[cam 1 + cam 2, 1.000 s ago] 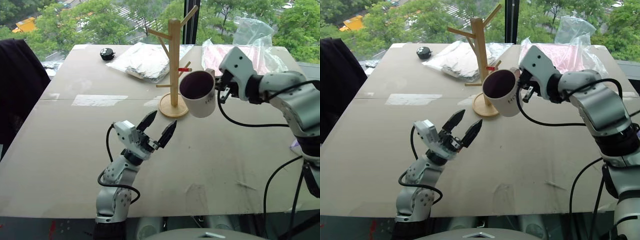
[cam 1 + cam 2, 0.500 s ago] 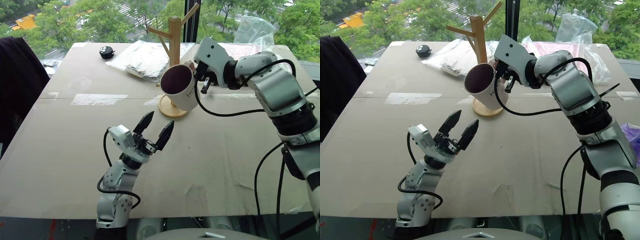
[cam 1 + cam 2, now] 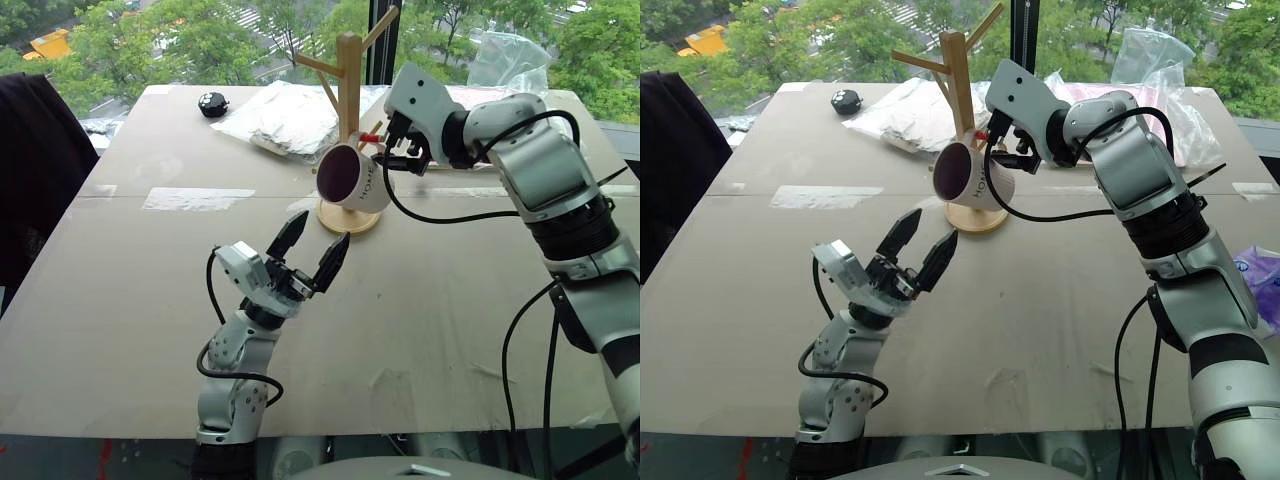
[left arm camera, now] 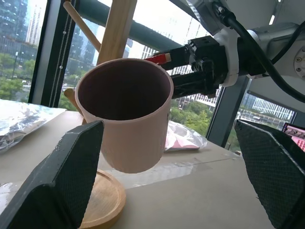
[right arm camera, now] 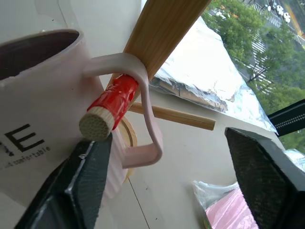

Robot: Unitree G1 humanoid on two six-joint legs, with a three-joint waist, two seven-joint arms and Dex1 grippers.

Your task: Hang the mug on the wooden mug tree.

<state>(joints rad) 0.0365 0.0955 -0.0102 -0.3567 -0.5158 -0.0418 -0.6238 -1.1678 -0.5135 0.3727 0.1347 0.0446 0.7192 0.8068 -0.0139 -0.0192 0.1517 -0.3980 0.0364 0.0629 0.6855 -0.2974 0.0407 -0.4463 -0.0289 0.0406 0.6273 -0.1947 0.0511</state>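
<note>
Closest to me, above the near part of the bench point(image 3: 130, 300), my left gripper point(image 3: 312, 245) is raised with its black fingers spread apart and nothing between them, pointing up and toward the mug tree.

Past it, toward the middle of the bench, the mug point(image 3: 352, 180) hangs on the wooden mug tree point(image 3: 348, 120). Its loop handle point(image 5: 138, 112) is threaded over the red-tipped peg point(image 5: 112, 102), and the cream-white body tilts so that the dark maroon interior faces me. The mug's underside hangs just above the tree's round disc base point(image 3: 347, 216), apart from it as far as I can tell. Dark lettering shows on the mug's side.

Just beyond the mug on my right, my right gripper point(image 3: 397, 160) sits close to the handle with its fingers standing wide apart on either side of it and not clamped on anything.

Farther back, a silvery foil-like bag point(image 3: 285, 120) lies flat behind the tree, a small black round object point(image 3: 213, 106) rests near the far left corner, and a clear plastic bag with pink contents point(image 3: 505, 90) lies at the far right. A dark garment point(image 3: 35, 170) hangs at the bench's left edge.
</note>
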